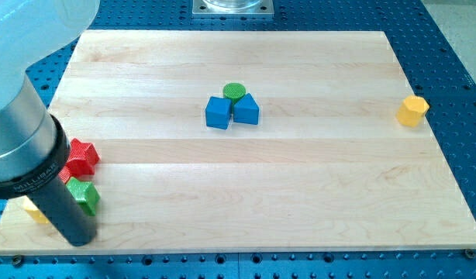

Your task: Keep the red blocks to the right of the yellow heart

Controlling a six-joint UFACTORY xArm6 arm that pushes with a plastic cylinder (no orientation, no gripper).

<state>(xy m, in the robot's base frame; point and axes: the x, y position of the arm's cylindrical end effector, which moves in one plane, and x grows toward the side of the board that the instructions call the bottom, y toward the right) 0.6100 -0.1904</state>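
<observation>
Red block far on the view's left, by your rod

You see the red block [81, 157] at the board's [300, 201] left edge, just above the green block [84, 196]. A yellow bit [34, 210] peeks out beside your rod; its shape is hidden. No pincer here, and your tip is hidden too.
</observation>
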